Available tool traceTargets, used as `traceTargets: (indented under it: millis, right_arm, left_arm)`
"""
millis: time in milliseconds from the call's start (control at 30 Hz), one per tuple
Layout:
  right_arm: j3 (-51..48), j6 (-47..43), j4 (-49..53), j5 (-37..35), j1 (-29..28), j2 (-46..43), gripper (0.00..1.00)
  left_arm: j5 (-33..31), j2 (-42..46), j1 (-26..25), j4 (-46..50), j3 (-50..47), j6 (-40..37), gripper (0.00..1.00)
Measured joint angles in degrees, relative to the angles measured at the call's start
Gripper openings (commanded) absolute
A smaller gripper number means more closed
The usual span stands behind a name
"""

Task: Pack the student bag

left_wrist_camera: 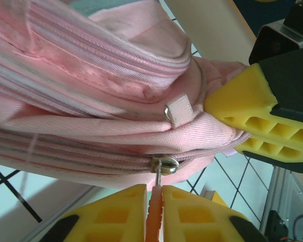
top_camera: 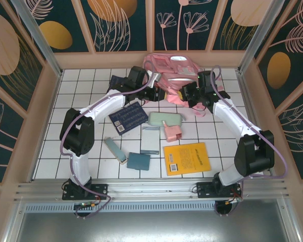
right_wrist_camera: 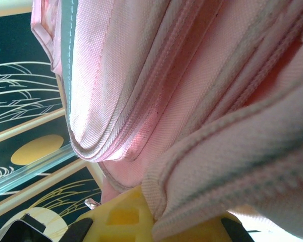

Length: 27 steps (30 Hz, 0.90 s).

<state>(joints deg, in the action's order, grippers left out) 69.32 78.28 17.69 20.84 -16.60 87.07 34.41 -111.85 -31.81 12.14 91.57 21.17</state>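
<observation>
White tiles cover the table (top_camera: pixel 81 101), and dark panels painted with pale leaves and gold ovals wall it in. One pink bag (top_camera: pixel 166 65) lies at 12 o'clock against the far wall. Its crumpled bulk runs roughly from 9 to 3; which end is its top I cannot tell.

The left gripper (left_wrist_camera: pixel 154 194) reaches it from 9 o'clock. Its yellow fingers (left_wrist_camera: pixel 116 214) are pinched on the orange pull (left_wrist_camera: pixel 154 217) hanging from a silver slider (left_wrist_camera: pixel 165 165) on one zip. The right gripper (top_camera: pixel 186 95) comes from 3 o'clock, its fingers (left_wrist_camera: pixel 252 113) clenched on a fold of the bag just beside that zip.

Loose things lie between the arms, one of each except the navy books:
- a yellow book (top_camera: pixel 186 159) at 5 o'clock, with dark title lettering too small to read and a barcode patch at one corner
- a navy dotted book (top_camera: pixel 128 117) at centre, with a white label I cannot read, and another navy book partly behind the left arm
- a mint pouch (top_camera: pixel 165 119) just beside it
- a small pink item (top_camera: pixel 172 131) touching the pouch at its 6
- a teal book (top_camera: pixel 138 161) at 6 o'clock
- a slim pale box (top_camera: pixel 115 150) at 7
- a flat clear case with blue-grey bands along its two ends
</observation>
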Motion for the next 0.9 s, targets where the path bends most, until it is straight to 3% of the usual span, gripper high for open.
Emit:
traceTargets:
  millis: [333, 567, 900]
  right_arm:
    - [0.00, 0.00, 1.53, -0.92, -0.26, 0.24, 0.00]
    - [0.00, 0.00, 2.05, -1.29, -0.42, 0.87, 0.00]
    - [0.00, -0.44, 3.13, -1.40, -0.11, 1.18, 0.00]
  left_arm:
    - [-1.49, 0.00, 0.04, -1.05, -0.55, 0.72, 0.20]
    - [-0.37, 0.00, -0.33, -3.43, -2.19, 1.75, 0.00]
    - [-3.50, 1.38, -0.96, -5.05, -4.74, 1.75, 0.00]
